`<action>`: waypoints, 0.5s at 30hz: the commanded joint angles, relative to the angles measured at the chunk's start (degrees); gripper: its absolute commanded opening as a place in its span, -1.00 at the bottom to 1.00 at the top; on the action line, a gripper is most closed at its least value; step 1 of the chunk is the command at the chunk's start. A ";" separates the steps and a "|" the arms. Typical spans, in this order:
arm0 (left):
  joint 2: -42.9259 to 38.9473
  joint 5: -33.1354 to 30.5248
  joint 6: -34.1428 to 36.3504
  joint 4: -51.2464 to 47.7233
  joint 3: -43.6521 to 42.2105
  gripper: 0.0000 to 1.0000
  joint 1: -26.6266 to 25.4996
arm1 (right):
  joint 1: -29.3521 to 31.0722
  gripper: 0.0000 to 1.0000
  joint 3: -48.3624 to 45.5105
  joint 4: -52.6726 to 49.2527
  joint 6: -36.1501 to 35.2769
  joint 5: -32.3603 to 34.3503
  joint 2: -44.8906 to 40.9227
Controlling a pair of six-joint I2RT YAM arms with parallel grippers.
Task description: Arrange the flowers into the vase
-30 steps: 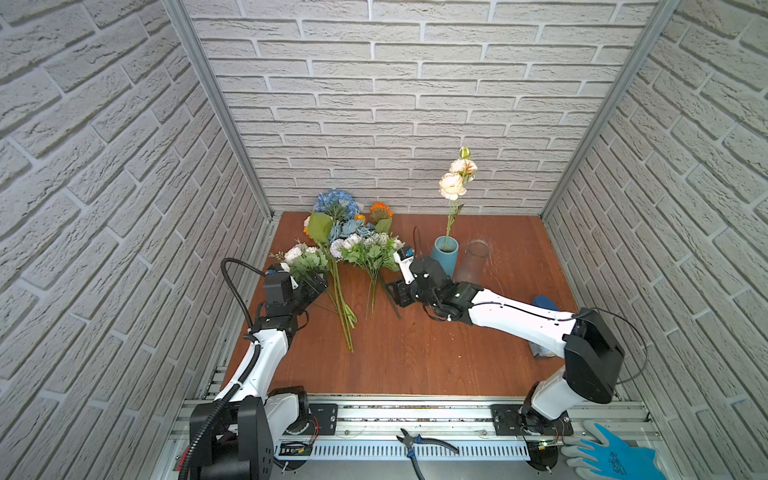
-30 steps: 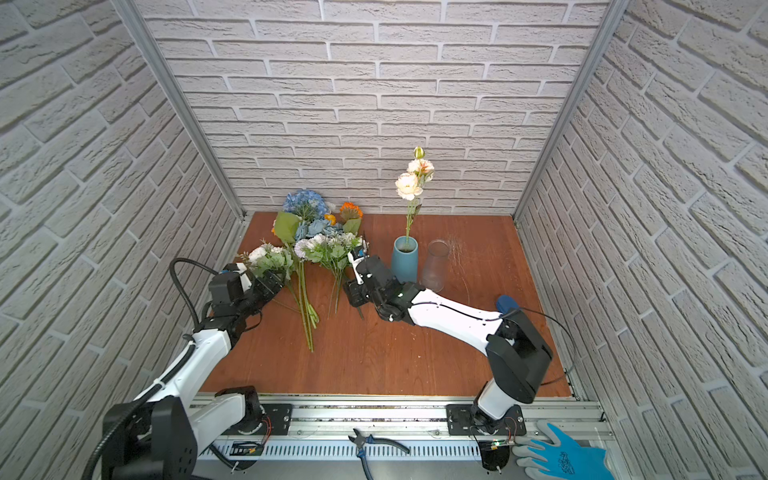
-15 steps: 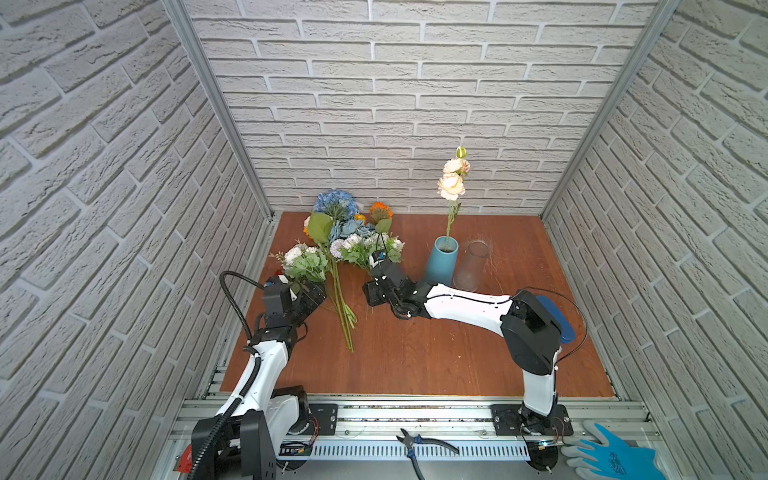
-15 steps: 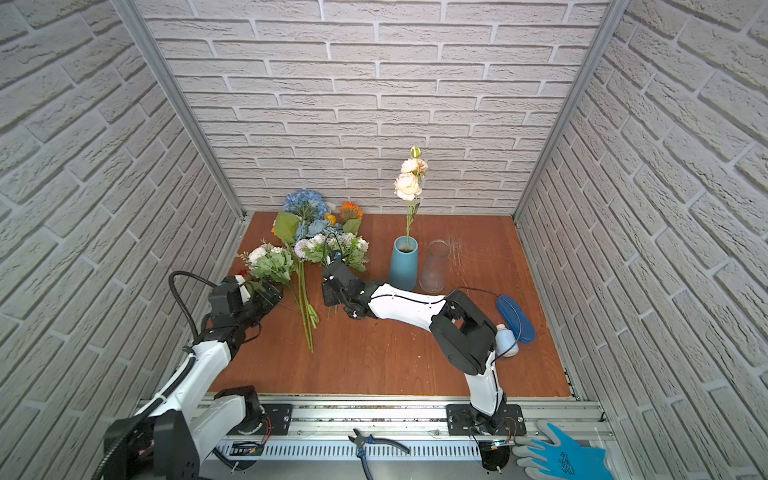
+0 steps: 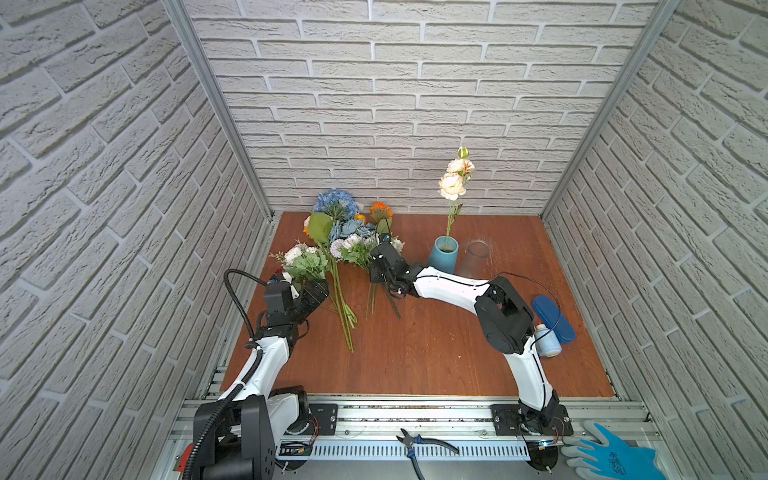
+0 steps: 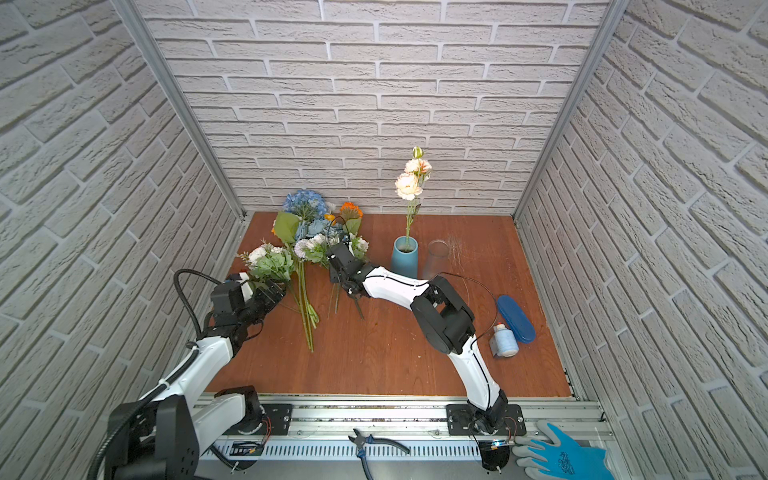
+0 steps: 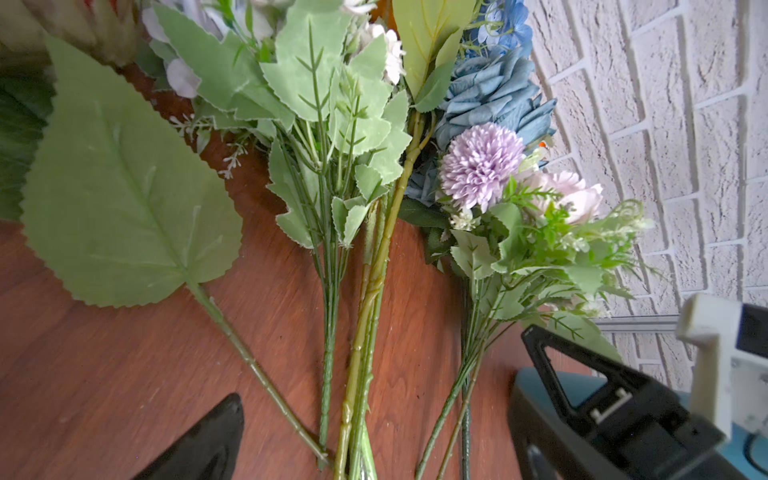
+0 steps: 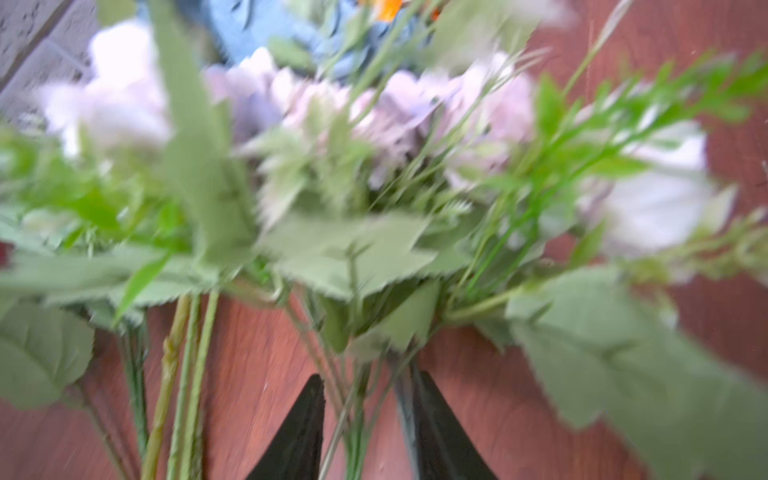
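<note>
Left hand spread wide beside flowers on tabletop. Right hand astride lilac bunch stems; clamped or straddling, cannot tell. Peach stem upright in vase.

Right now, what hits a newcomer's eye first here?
The tall peach flower standing alone in the blue vase, mid-back of the wooden table. Next, the heap of flowers lying at the back left, with the right gripper in it, jaws either side of the stems of the lilac bunch.

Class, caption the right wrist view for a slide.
Right hand straddles stems of the lilac bunch on the wooden table.
</note>
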 commanded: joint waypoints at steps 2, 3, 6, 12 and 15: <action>0.72 2.39 1.43 5.43 0.41 0.90 -2.92 | -0.09 -0.30 1.68 3.14 -1.54 -2.74 0.95; 0.96 2.53 1.94 5.73 0.92 0.88 -4.48 | -0.10 -0.30 1.69 3.15 -1.71 -3.23 1.04; 2.24 1.78 4.72 4.86 2.89 0.81 -9.71 | -0.13 -0.30 -0.09 3.86 -1.97 -4.01 0.06; 7.69 2.26 6.62 4.95 3.70 0.45 -16.09 | -0.53 -0.27 -8.73 8.53 -1.01 -7.02 -5.48; 10.53 2.02 6.61 5.13 3.18 0.31 -17.76 | -0.66 -0.24 -12.64 10.30 -0.07 -7.85 -7.82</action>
